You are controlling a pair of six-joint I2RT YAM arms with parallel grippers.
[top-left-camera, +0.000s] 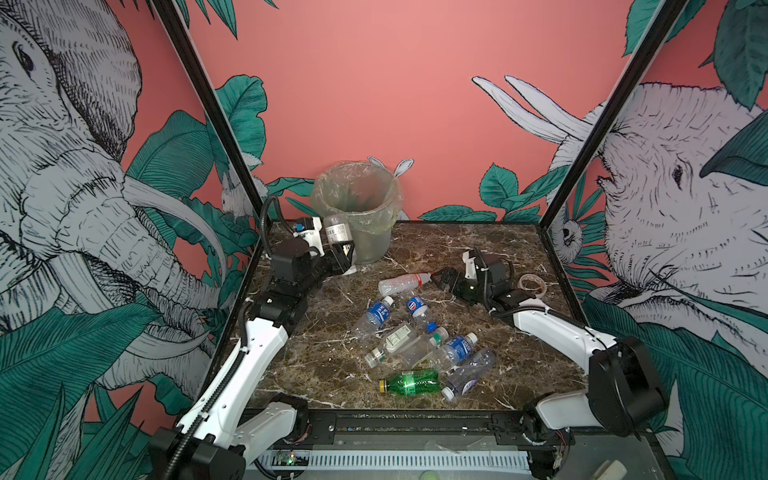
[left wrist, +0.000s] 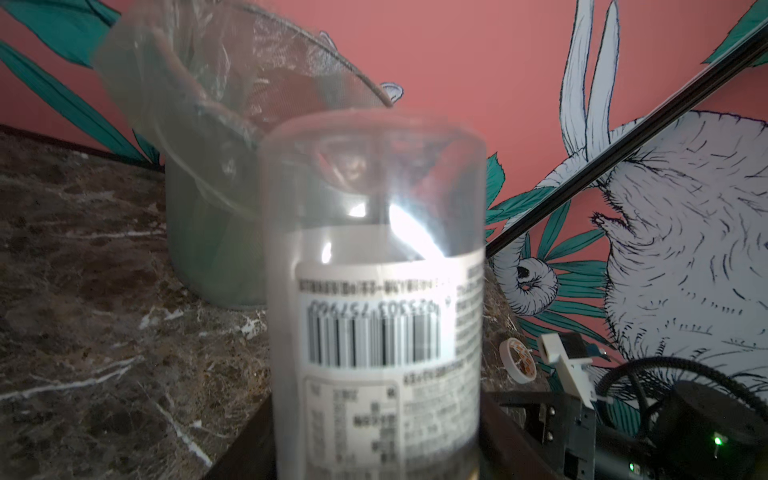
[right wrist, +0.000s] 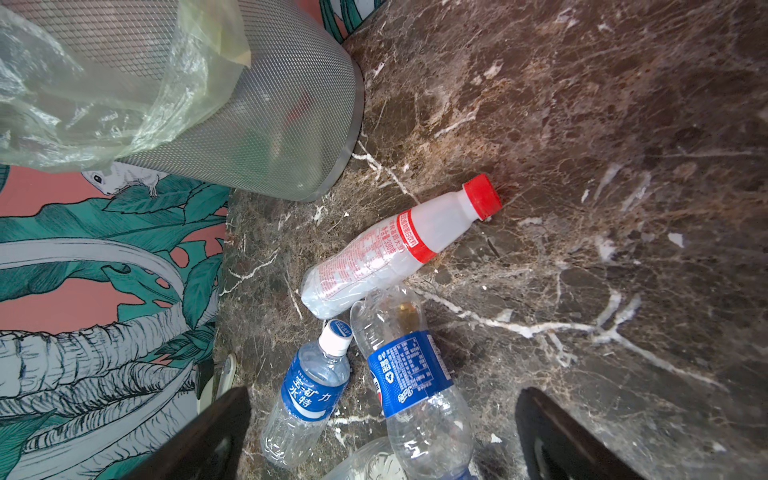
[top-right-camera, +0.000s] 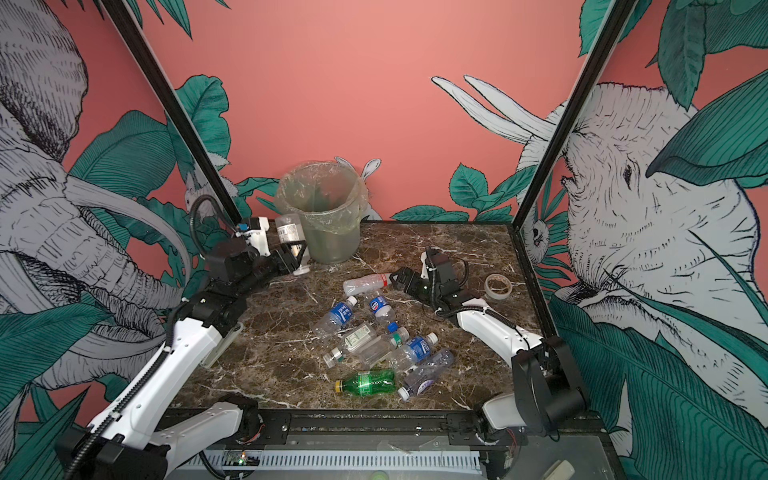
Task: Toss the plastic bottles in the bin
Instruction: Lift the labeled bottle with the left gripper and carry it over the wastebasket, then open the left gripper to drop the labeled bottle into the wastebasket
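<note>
Blue-label bottle (right wrist: 309,397) — "宝矿力水特"

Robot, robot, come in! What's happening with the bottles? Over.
Left gripper shut on clear bottle, beside bin, not over it. Right gripper open by red-cap bottle. Bin's wall in the way; more bottles on table.

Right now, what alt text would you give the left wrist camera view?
A clear bottle with a white barcode label fills the view, gripped between the jaws. Behind it the bag-lined bin stands on the marble table, with a tape ring farther off.
</note>
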